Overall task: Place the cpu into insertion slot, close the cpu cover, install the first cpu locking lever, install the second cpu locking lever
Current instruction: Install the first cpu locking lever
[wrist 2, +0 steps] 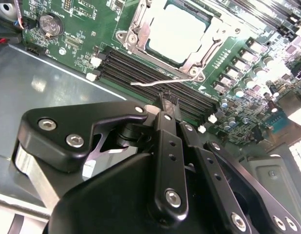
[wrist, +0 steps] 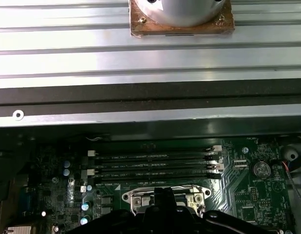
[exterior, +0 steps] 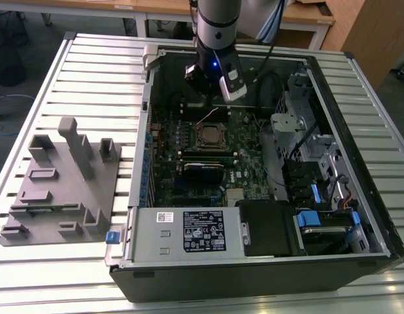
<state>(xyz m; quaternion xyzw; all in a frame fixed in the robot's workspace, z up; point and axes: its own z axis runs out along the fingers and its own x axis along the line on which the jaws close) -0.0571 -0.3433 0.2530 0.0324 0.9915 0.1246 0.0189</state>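
The cpu (wrist 2: 177, 31), silver-topped, lies in the insertion slot (exterior: 212, 136) on the green board. The cpu cover (wrist 2: 189, 62), a silvery frame, lies down around it. A thin wire locking lever (wrist 2: 150, 82) juts free from the socket's edge over the memory slots; in the exterior view the lever (exterior: 206, 118) angles up from the socket. My gripper (wrist 2: 166, 100) hangs just beside this lever's shaft, its black fingers shut together with nothing seen between them. In the exterior view the gripper (exterior: 212, 99) is above the socket's far side. In the first wrist view the gripper (wrist: 165, 193) overlaps the socket.
Long black memory slots (wrist: 155, 163) run between the socket and the case wall (wrist: 141, 105). A black card (exterior: 203, 172) sits in front of the socket, a power supply (exterior: 189, 232) nearer still. Drive cages and cables (exterior: 319, 163) fill the exterior view's right. A grey fixture block (exterior: 58, 183) stands outside the case.
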